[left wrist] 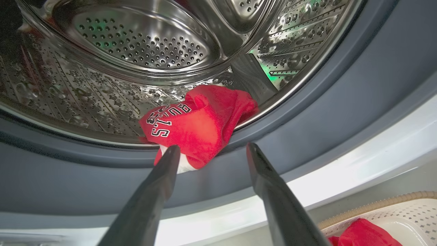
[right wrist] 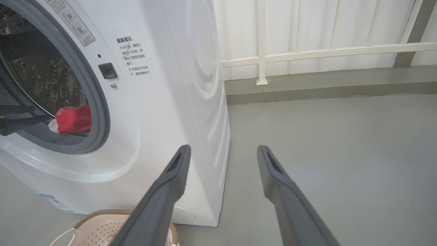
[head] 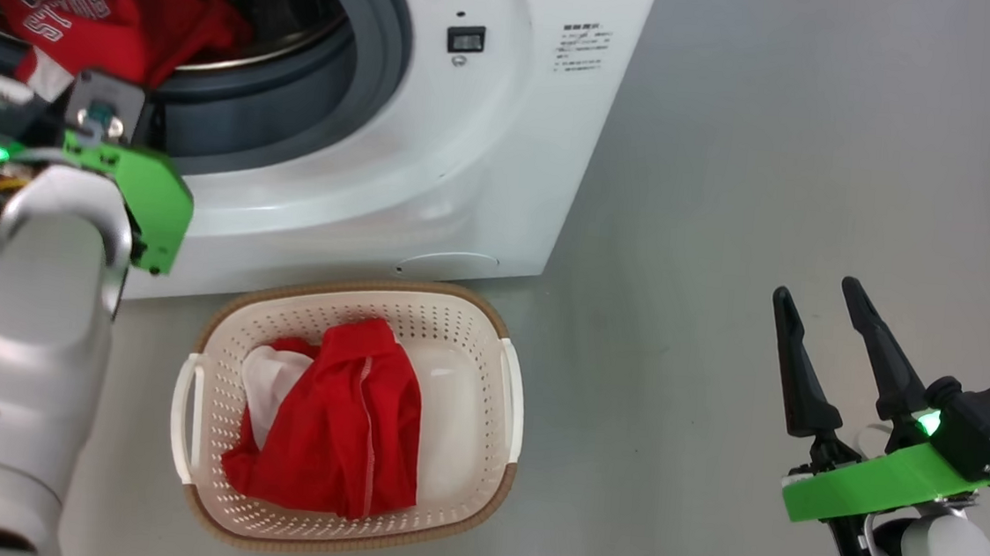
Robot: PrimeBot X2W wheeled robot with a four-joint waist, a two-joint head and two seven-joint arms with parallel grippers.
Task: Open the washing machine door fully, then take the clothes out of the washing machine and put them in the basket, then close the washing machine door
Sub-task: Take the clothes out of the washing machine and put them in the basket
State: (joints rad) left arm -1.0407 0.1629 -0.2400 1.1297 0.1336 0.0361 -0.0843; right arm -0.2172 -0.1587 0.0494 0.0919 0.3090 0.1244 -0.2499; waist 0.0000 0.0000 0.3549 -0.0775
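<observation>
Clothes (head: 342,425) x2: 1 jersey (left wrist: 198,126) in washer drum (left wrist: 146,44), 1 pc in basket (head: 447,323)

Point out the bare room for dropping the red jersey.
Free: the right side of the cream perforated plastic basket, between the red garment and its right handle; also the grey floor between basket and right pincer. Crowded: the basket's left half, and the steel drum mouth, where the red lettered jersey lies before the left pincer.

Silver-white forearms (head: 44,278), green wrist brackets (head: 876,485) w/ green LEDs (head: 928,423), black claw fingers (head: 797,372).
</observation>
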